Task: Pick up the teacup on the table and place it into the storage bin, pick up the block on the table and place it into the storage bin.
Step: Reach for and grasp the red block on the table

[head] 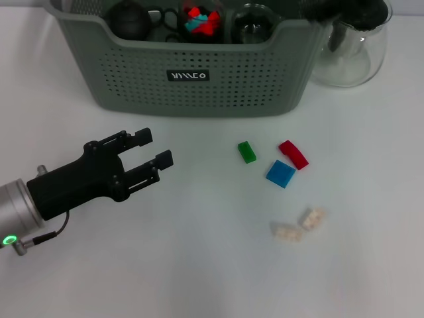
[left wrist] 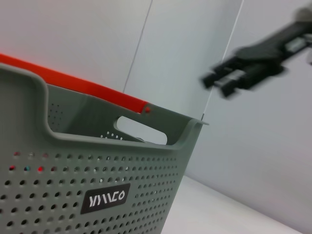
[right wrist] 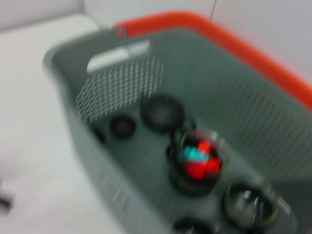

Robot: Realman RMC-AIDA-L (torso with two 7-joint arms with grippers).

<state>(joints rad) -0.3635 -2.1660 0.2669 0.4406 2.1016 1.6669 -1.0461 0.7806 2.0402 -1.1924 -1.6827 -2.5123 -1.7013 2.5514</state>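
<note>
The grey-green storage bin [head: 199, 79] stands at the back of the table, and its label wall fills the left wrist view [left wrist: 97, 195]. Inside lie dark round cups [right wrist: 161, 112], one holding red and teal pieces [right wrist: 199, 161]; which is the teacup I cannot tell. Blocks lie on the table: green [head: 247, 152], red [head: 293, 154], blue [head: 281, 173] and two cream ones [head: 298, 225]. My left gripper [head: 157, 147] hovers open and empty left of the blocks. My right gripper [head: 344, 12] is above the bin's right end, also seen in the left wrist view [left wrist: 243, 70].
A clear glass pitcher [head: 351, 56] stands just right of the bin, under the right arm. A glass cup [head: 254, 23] sits in the bin. An orange strip [left wrist: 73, 83] runs behind the bin's far rim.
</note>
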